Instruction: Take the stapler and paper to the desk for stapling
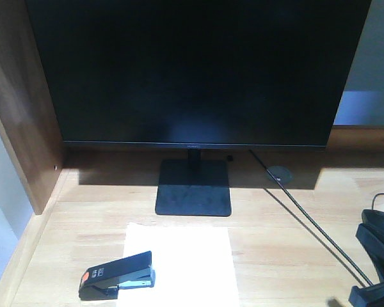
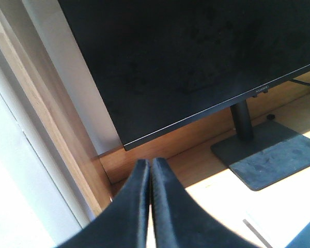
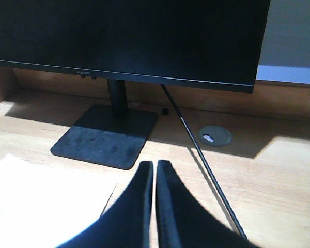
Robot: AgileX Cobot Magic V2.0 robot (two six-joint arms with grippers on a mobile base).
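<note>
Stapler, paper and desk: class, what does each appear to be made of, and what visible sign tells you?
Stapler: seemingly black plastic with an orange end patch and a greyish, probably metal channel.
Paper: thin white matte sheet lying flat.
Desk: light wood, showing grain and plank seams; possibly veneer.

The left arm's black gripper (image 2: pixel 150 178) has its fingers pressed together, above the honey-coloured wooden desk (image 2: pixel 196 163), near the dark flat-screen monitor (image 2: pixel 196 57).

Black stapler (image 1: pixel 118 275), orange end leftward, lying on white paper's (image 1: pixel 185 268) left edge, on desk (image 1: pixel 288 249).
</note>
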